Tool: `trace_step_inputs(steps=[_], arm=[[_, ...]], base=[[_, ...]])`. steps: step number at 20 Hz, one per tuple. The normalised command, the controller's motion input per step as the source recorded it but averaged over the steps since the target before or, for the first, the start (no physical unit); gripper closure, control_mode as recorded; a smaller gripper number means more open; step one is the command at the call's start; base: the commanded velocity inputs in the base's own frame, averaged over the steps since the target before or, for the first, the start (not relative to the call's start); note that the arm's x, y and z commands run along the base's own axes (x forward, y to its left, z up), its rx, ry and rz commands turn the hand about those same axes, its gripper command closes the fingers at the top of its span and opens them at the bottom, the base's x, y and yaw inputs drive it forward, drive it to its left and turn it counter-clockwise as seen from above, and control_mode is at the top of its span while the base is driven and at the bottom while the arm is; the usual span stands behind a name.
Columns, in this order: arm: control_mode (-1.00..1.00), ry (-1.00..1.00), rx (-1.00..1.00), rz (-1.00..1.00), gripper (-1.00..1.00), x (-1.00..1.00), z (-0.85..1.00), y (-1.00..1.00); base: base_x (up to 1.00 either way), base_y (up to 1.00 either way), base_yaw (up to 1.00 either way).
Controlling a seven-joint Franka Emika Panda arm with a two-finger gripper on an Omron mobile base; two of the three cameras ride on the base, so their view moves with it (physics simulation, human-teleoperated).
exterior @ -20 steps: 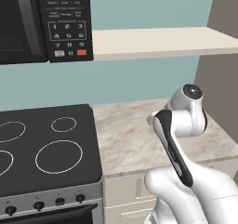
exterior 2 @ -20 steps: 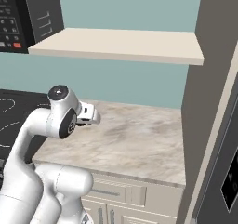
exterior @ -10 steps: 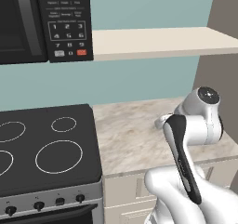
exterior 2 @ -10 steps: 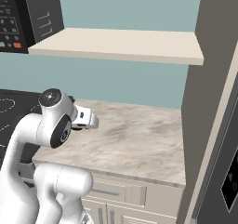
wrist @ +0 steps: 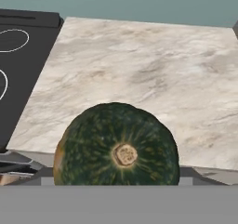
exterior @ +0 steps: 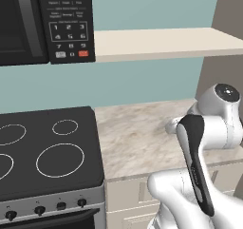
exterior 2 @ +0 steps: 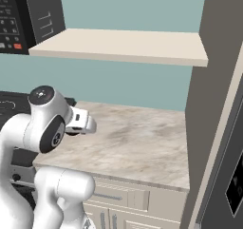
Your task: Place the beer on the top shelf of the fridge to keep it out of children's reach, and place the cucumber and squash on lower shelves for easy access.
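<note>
The squash (wrist: 116,146) sits at the bottom centre of the hand view: a round, dark green ball with paler streaks running out from a tan stem spot that faces the camera. Being round, it has no clear long axis. It lies right at the fingers, which stand wide around it, apparently holding it. Behind it spreads the marble table (wrist: 139,74), with the black stove (wrist: 18,56) at the left.

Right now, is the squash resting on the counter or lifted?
Lifted, it seems: the squash looms close in the hand view, covering the counter's front edge.
</note>
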Motion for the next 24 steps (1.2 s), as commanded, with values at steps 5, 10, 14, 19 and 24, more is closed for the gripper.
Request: trace_step_inputs(steps=[5, 10, 14, 19, 24], arm=[[-1.00, -0.06, -0.02, 0.00, 1.00, -0.54, 0.20, 0.00], [-1.00, -0.09, -0.04, 0.00, 1.00, -0.36, 0.07, 0.04], [1.00, -0.04, -0.05, 0.00, 1.00, -0.16, 0.00, 0.14], [1.00, 0.00, 0.00, 0.00, 1.00, 0.00, 0.00, 0.00], [1.00, 0.00, 0.00, 0.00, 1.00, 0.00, 0.00, 0.00]], base=[[0.00, 0.00, 0.00], [0.00, 0.00, 0.00], [-0.09, 0.02, 0.00], [-0.51, 0.01, 0.00], [-0.60, -0.06, 0.00]])
